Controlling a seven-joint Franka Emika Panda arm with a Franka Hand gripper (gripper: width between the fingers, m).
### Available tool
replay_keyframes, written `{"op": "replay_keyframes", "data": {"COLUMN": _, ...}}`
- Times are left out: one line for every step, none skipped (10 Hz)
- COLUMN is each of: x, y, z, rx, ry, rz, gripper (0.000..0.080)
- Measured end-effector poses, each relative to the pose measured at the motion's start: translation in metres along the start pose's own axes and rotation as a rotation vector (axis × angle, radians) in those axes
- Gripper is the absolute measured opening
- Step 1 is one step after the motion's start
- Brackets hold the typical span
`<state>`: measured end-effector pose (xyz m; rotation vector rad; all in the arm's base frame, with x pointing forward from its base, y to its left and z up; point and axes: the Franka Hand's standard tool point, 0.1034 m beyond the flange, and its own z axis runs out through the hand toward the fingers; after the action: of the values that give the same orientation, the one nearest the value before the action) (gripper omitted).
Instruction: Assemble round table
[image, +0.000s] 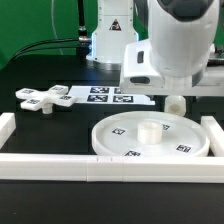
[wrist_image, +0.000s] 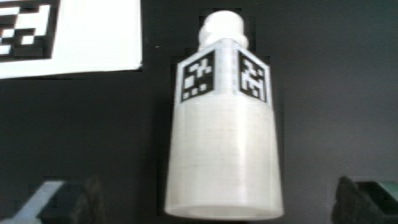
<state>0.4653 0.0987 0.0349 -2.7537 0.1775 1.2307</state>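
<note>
Disc, the biggest piece of the round table, lies flat with a raised hub in its middle. In the exterior view it sits near the pincer on the camera's side, just below where the arm comes down. Rails border the table beyond the disc, farther from the pincer. The marker board lies flat on the exterior view's left of the pincer, and one corner of it shows close to the post's thin end in the wrist view. The cross rests on the table well apart from the pincer, past the marker board on the exterior view's left.

The post lies on its side on the dark table right under the pincer. Its thick end is between the two fingers and its thin, tagged end points away from them. The pincer is spread apart. One finger stands on each side of the post, and bare table shows between each finger and the post, so neither touches it.
</note>
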Motion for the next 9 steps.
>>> {"op": "replay_keyframes", "data": {"x": 0.001, "y": 0.001, "z": 0.005, "rx": -0.003, "ry": -0.048, "rz": 0.0, "gripper": 0.0649}}
{"op": "replay_keyframes", "data": {"x": 0.0, "y": 0.002, "z": 0.01, "rx": -0.008, "ry": -0.116, "rz": -0.001, "gripper": 0.0649}}
{"op": "replay_keyframes", "data": {"x": 0.001, "y": 0.001, "z": 0.016, "rx": -0.012, "ry": -0.161, "rz": -0.003, "gripper": 0.0649}}
{"op": "replay_keyframes", "data": {"x": 0.0, "y": 0.001, "z": 0.024, "rx": -0.019, "ry": -0.234, "rz": -0.005, "gripper": 0.0649}}
{"op": "replay_keyframes", "data": {"x": 0.005, "y": 0.002, "z": 0.028, "rx": -0.018, "ry": -0.255, "rz": -0.007, "gripper": 0.0649}}
{"op": "replay_keyframes", "data": {"x": 0.008, "y": 0.002, "z": 0.031, "rx": -0.016, "ry": -0.245, "rz": -0.01, "gripper": 0.0649}}
{"op": "replay_keyframes", "data": {"x": 0.009, "y": 0.002, "z": 0.033, "rx": -0.015, "ry": -0.241, "rz": -0.013, "gripper": 0.0649}}
{"op": "replay_keyframes", "data": {"x": 0.011, "y": 0.002, "z": 0.033, "rx": -0.014, "ry": -0.233, "rz": -0.017, "gripper": 0.0649}}
{"op": "replay_keyframes", "data": {"x": 0.012, "y": 0.001, "z": 0.033, "rx": -0.014, "ry": -0.23, "rz": -0.018, "gripper": 0.0546}}
